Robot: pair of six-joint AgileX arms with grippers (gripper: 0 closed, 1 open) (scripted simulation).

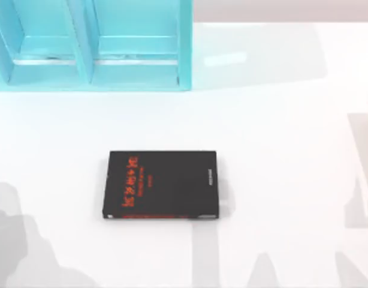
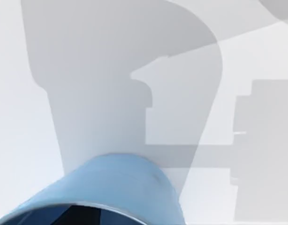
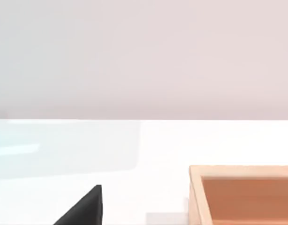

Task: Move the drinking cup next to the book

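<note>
- The table is plain white and glossy; soft grey shadows of the arms fall across its near-left and right parts in the top view; behind it, the right wrist view shows a pale, bare wall meeting the tabletop in a straight line.
- A turquoise shelf unit stands at the far left of the table, its open compartments facing the near side; a faint turquoise reflection spreads on the surface to its right.
- The book lies flat near the middle of the table, a little to the left; black cover up, red lettering toward its left end, red strip along its near edge; well apart from the shelf unit; in the right wrist view one black fingertip of the right gripper shows.
- A wooden box, light tan with an orange-brown inside, sits on the table in the right wrist view, at the table's right side, far from the book.
- The drinking cup shows in the left wrist view, very close to that camera, blue wall and dark opening toward the lens, white table beyond it.
- Whether the left gripper has the cup between its fingers I cannot tell; the fingers are not seen; nor can the right gripper's state be told.
</note>
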